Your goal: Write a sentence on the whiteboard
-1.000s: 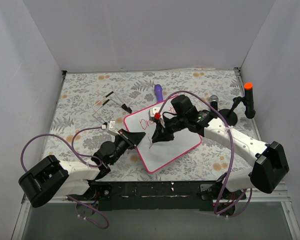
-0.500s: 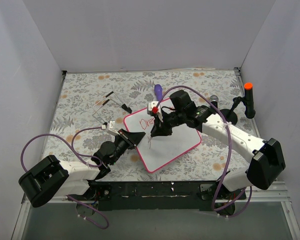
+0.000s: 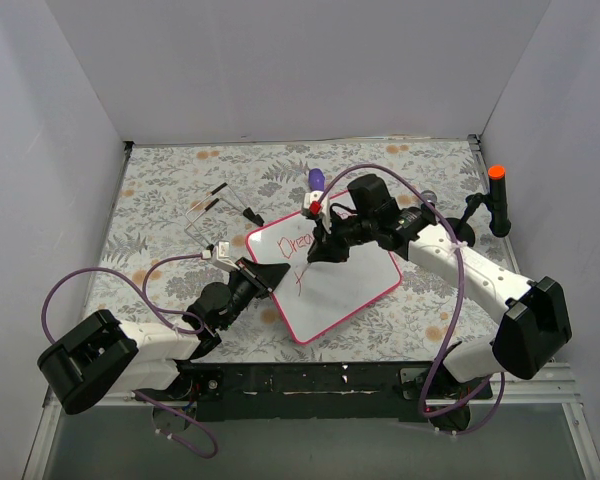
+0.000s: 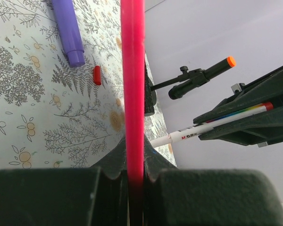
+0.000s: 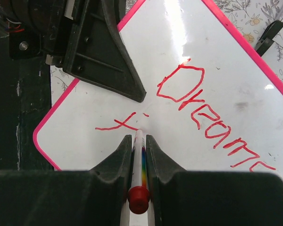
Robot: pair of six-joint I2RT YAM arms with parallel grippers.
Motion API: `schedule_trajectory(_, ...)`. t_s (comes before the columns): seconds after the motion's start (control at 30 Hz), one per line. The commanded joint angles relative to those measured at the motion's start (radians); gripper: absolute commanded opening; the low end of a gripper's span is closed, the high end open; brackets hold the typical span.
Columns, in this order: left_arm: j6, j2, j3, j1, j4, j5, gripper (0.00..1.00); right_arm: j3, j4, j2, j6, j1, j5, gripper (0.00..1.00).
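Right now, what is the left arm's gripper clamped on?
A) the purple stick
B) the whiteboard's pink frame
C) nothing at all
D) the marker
B: the left wrist view shows the left gripper shut on the pink frame of the whiteboard; the marker sits in the right gripper instead.

The left arm (image 3: pixel 150 345) reaches from its base at the near left, lying low over the table with the forearm pointing toward the middle. The left gripper (image 3: pixel 278 274) is clamped on the edge of the whiteboard (image 3: pixel 350 290), jaws tight on the pink frame. The right arm (image 3: pixel 475 275) stretches in from the near right, its wrist turned leftward and tilted down. The right gripper (image 5: pixel 137 141) pinches a marker (image 5: pixel 139 162) by its barrel, with the tip pointing down at the board.
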Motion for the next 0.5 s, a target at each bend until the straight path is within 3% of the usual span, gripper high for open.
schedule_trajectory(0.0,-0.038,-0.03,0.034,-0.003,0.216,0.01,0.0,0.023,0.01,-0.013,-0.02,-0.008,-0.047,0.01)
schedule_trajectory(0.13,-0.038,-0.041,0.032,-0.003,0.205,0.007,0.0,0.043,-0.021,-0.033,-0.051,-0.008,-0.178,0.01)
schedule_trajectory(0.47,-0.035,-0.046,0.032,-0.005,0.201,0.005,0.0,0.038,0.001,-0.045,-0.027,-0.075,-0.159,0.01)
